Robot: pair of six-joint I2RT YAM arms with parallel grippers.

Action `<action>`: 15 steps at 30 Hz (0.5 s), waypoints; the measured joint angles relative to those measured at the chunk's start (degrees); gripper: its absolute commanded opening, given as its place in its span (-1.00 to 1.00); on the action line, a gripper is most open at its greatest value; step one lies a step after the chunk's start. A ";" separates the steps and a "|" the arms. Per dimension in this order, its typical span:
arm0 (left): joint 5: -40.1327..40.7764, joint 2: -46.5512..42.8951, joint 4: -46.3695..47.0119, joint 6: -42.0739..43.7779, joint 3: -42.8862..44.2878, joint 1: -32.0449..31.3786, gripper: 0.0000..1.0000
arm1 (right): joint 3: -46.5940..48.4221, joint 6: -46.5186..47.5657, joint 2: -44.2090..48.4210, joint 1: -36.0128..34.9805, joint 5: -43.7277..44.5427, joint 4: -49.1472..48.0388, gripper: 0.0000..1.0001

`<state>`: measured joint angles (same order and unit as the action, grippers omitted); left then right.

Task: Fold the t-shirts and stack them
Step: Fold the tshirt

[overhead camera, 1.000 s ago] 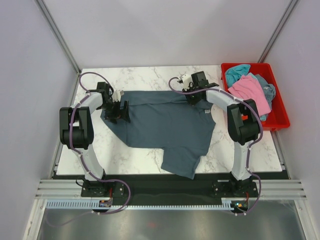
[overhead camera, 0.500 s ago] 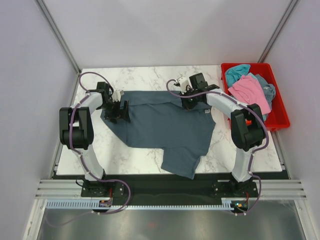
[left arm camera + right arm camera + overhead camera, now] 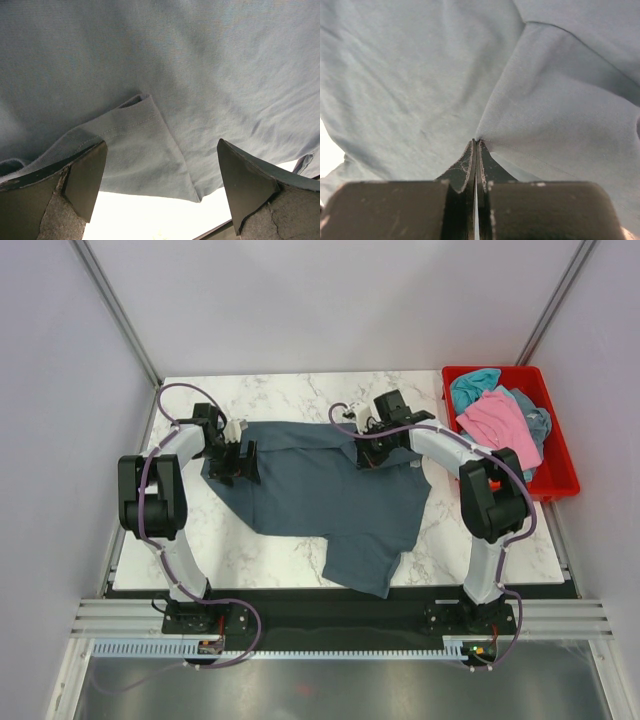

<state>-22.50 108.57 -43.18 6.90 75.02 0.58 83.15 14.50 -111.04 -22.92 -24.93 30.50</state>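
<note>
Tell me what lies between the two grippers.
The large dark slate-blue cloth t-shirt, spread across the white marble table from left gripper to right gripper; the top external view shows it.

Shirt point(image 3: 320, 495) spread across the table point(image 3: 280, 400), reaching its near edge. Left end effector point(image 3: 238, 462) at the shirt's left edge, right end effector point(image 3: 368, 445) on its far side. Bin point(image 3: 560, 475) far right, more shirts point(image 3: 495, 420) inside.

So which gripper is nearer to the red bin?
Right. The right gripper is shut on the blue shirt near mid-table, left of the bin in the top view. The left gripper is open at the shirt's opposite edge, much farther away.
</note>
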 measured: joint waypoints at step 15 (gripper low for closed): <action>-0.09 -0.20 -0.66 0.00 3.10 0.00 0.99 | 1.79 -6.16 0.50 -0.46 2.60 -0.35 0.02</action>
<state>-22.59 108.38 -43.83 6.90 78.13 0.58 84.95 8.34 -110.54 -23.38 -22.33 30.15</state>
